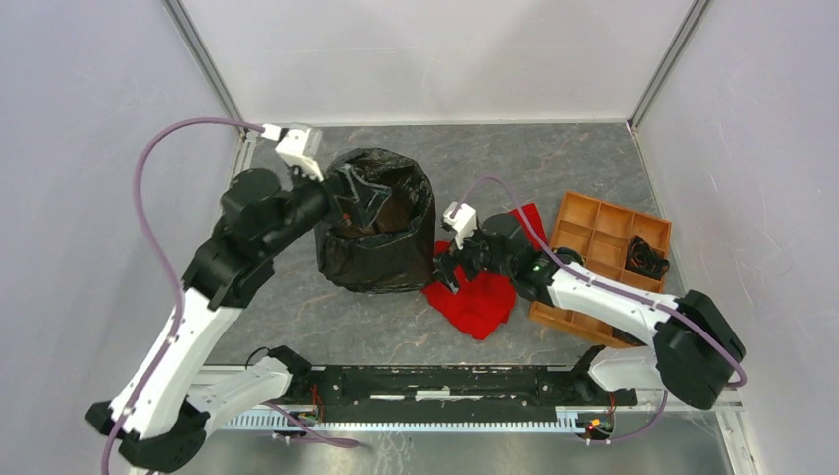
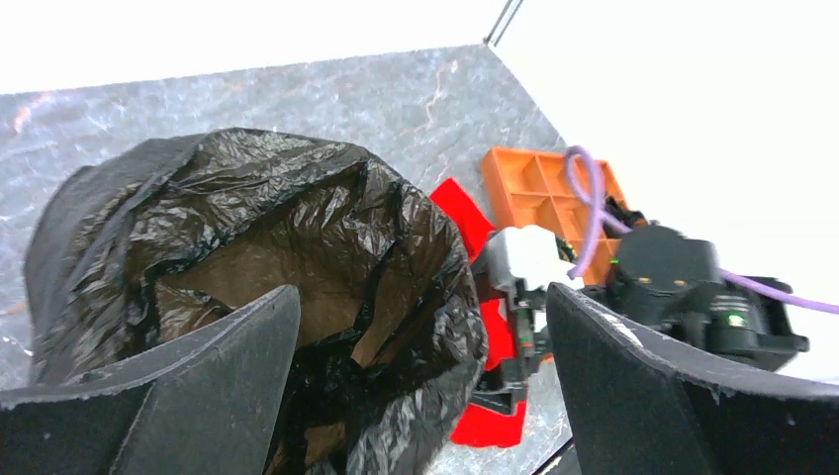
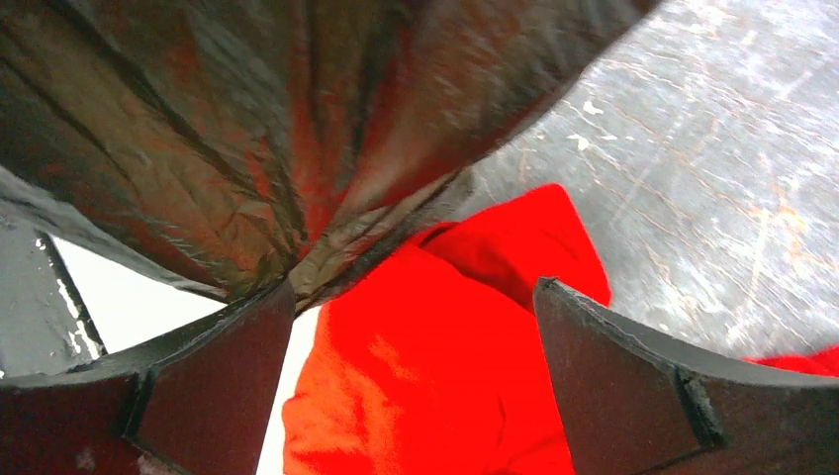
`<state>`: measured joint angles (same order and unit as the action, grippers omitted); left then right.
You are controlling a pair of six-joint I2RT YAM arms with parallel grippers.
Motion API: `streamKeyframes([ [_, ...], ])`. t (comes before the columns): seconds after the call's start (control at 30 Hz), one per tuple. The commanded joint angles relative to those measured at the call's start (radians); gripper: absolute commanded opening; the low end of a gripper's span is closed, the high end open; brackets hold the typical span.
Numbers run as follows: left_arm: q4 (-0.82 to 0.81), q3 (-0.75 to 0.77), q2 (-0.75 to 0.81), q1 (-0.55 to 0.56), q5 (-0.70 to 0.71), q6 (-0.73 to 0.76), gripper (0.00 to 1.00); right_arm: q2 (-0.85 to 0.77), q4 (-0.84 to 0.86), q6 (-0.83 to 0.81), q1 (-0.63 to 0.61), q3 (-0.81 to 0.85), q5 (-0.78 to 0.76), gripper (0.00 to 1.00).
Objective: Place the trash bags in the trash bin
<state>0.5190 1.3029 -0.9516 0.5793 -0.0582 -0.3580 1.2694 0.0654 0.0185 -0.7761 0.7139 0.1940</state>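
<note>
The glossy black trash bag stands as a tall, open-mouthed shape left of the table's centre. It drapes over the trash bin, which it hides completely. Through the left wrist view I look down into the bag's wrinkled mouth. My left gripper hangs over the bag's left rim, open, holding nothing. My right gripper sits low at the bag's right side, over the red cloth. Its jaws stand open with only cloth behind them. The bag's hem hangs just above its left finger.
A red cloth lies crumpled on the grey tabletop right of the bag, under my right arm. An orange compartment tray sits at the right, with a black object in one cell. White walls enclose the table.
</note>
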Motion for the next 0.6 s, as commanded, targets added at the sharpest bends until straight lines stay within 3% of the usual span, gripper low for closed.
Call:
streamKeyframes([
  [0.0, 0.006, 0.036, 0.112, 0.001, 0.017, 0.071, 1.00, 0.075, 0.088, -0.042, -0.034, 0.067, 0.057, 0.98],
  [0.37, -0.012, -0.023, 0.334, 0.001, 0.114, 0.090, 1.00, 0.290, 0.469, 0.073, -0.091, 0.068, -0.101, 0.98],
  [0.57, -0.007, -0.012, 0.403, 0.001, 0.156, 0.093, 1.00, 0.517, 0.605, 0.122, -0.091, 0.255, -0.097, 0.98],
])
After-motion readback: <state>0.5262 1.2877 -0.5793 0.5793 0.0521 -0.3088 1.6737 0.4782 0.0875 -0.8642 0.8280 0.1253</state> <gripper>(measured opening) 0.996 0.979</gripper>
